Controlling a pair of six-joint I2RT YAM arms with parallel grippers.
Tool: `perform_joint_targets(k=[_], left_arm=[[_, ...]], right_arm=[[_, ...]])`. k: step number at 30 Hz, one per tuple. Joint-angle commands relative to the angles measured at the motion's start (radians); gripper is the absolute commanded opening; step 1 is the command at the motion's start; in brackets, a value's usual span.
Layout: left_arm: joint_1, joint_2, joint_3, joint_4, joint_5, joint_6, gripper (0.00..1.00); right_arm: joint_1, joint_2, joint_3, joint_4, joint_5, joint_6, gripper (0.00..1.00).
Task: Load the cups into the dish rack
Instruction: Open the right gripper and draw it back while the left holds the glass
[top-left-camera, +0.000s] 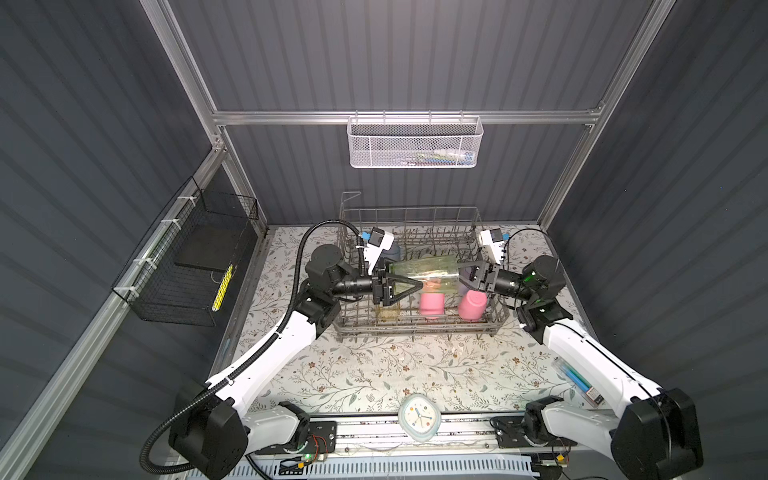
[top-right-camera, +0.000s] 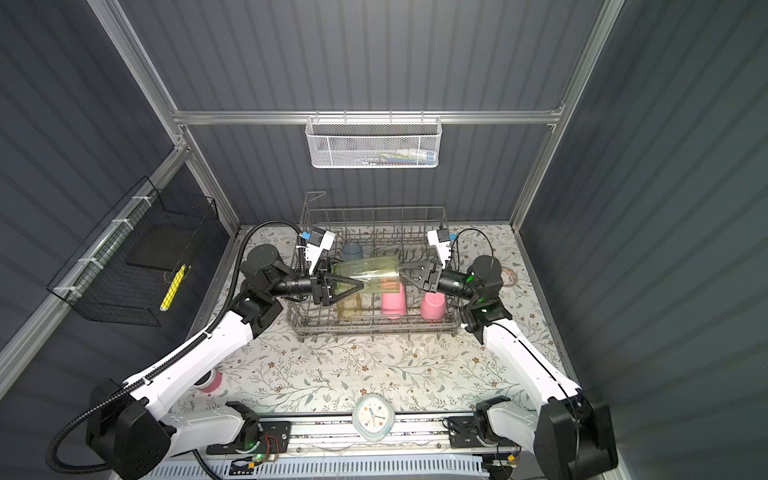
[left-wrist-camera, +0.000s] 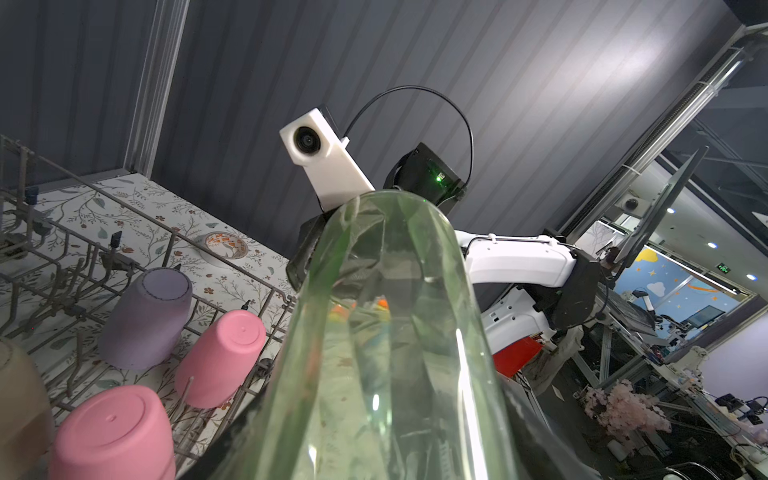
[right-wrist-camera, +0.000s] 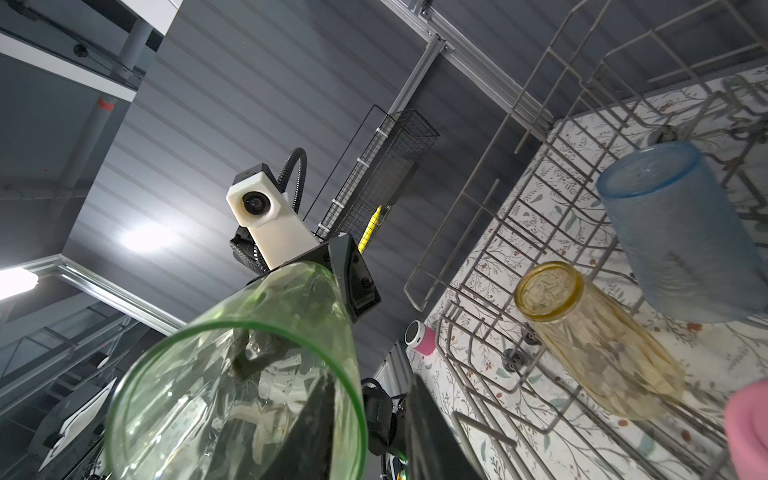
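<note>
Floral tabletop (top-left-camera: 374, 374) under dish rack (top-left-camera: 415, 328). Dark ribbed wall panels (top-left-camera: 395, 62) behind it. Green cup (top-left-camera: 428, 270) was translucent and faceted, and lay horizontal above dish rack's middle. Left gripper (top-left-camera: 415, 286) clamped cup's base end. Right gripper (top-left-camera: 462, 274) sat at cup's rim, jaws parted astride wall, gap visible in right wrist view. Pink cup (top-left-camera: 432, 305) stood inverted in dish rack's front row, second pink cup (top-left-camera: 471, 305) beside it.

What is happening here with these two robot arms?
Both arms are at a green cup, held sideways above the dish rack. The left gripper grips its base end. The right gripper has its fingers at the rim, one inside, one outside; whether they pinch is unclear. A pink cup, a lavender cup, a yellow cup and a blue cup sit in the rack.
</note>
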Motion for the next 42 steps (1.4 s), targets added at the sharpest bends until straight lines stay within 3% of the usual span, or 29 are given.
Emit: perform_joint_targets(k=[1,8,14,19,22,30,36,42], left_arm=[[0.004,-0.037,0.040,-0.039,-0.015,0.050,0.65],[0.023,-0.054,0.089,-0.201,-0.060,0.135,0.67],[0.037,-0.076,0.181,-0.471,-0.198,0.271,0.67],[0.041,-0.074,0.283,-0.682,-0.338,0.361,0.67],[0.042,-0.043,0.372,-0.851,-0.452,0.417,0.67],[0.044,0.059,0.577,-1.138,-0.740,0.479,0.67],[0.065,0.149,0.696,-1.280,-0.865,0.472,0.67],[0.091,0.218,0.773,-1.354,-0.918,0.449,0.67]], right_arm=[[-0.030,-0.072,0.013,-0.080,-0.021,-0.065,0.36],[-0.139,-0.169,0.026,-0.307,0.003,-0.189,0.39],[-0.249,-0.246,0.022,-0.511,0.075,-0.299,0.40],[-0.266,-0.292,0.086,-0.830,0.271,-0.515,0.42],[-0.266,-0.315,0.106,-0.928,0.362,-0.596,0.43],[-0.267,-0.333,0.100,-0.982,0.416,-0.648,0.45],[-0.266,-0.327,0.086,-0.987,0.429,-0.666,0.45],[-0.267,-0.321,0.069,-0.984,0.437,-0.681,0.45]])
